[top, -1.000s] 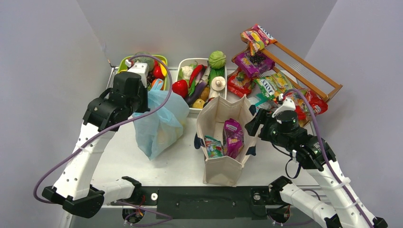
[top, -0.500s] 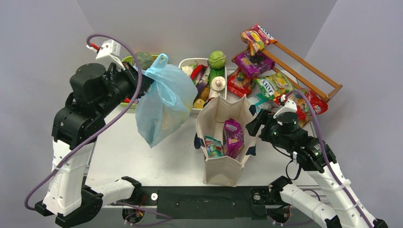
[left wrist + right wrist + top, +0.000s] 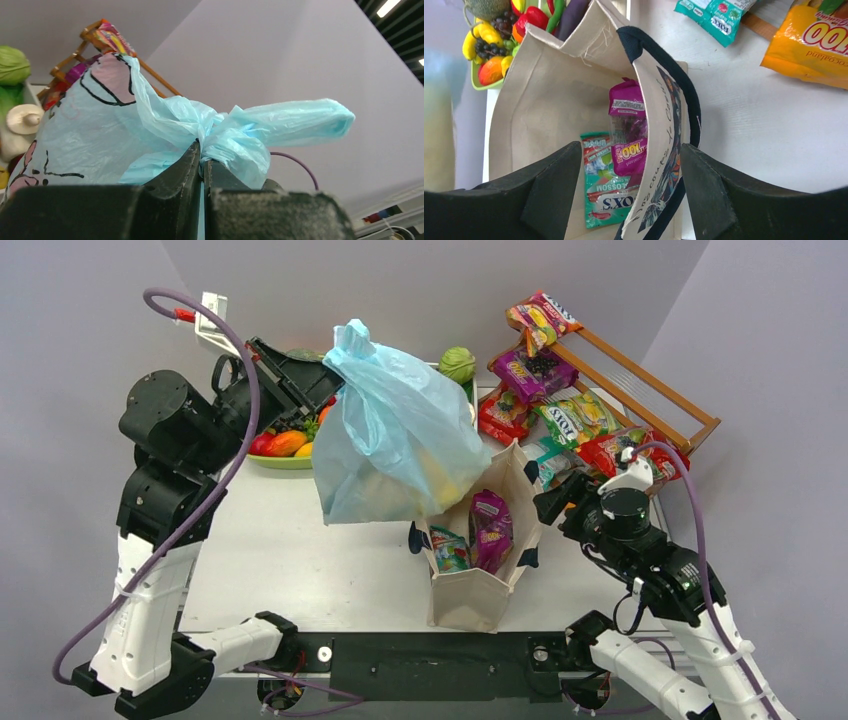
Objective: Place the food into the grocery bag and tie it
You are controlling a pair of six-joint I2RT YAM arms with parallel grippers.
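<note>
Hanging from the left end effector [image 3: 328,388], the grocery bag [image 3: 395,440] is held up off the counter [image 3: 290,550] in the upper middle of the top view, its bulging bottom overlapping the upper edge of the tote [image 3: 470,595]. Something yellow shows faintly through the plastic.

Only the left wrist view shows the grip itself: the left end effector [image 3: 202,150] is clenched on bunched plastic at the neck of the grocery bag [image 3: 100,130], with one blue loop sticking out to the right and a black-outlined pink print on the bag's side. A cabbage [image 3: 12,65] and a toy mushroom [image 3: 25,119] sit at the left edge.

In the right wrist view, the right end effector [image 3: 629,147] is released, its fingers spread wide above the open tote [image 3: 544,100], grasping nothing. Inside lie a purple packet [image 3: 626,125] and a green packet [image 3: 601,180], seen more closely here than from above. The right end effector [image 3: 555,502] sits at the tote's right side in the top view.

A white counter carries everything, closed in by plain grey walls. A green tray [image 3: 280,462] of fruit lies at upper left, and a wooden rack [image 3: 650,390] with snack packets at upper right.
</note>
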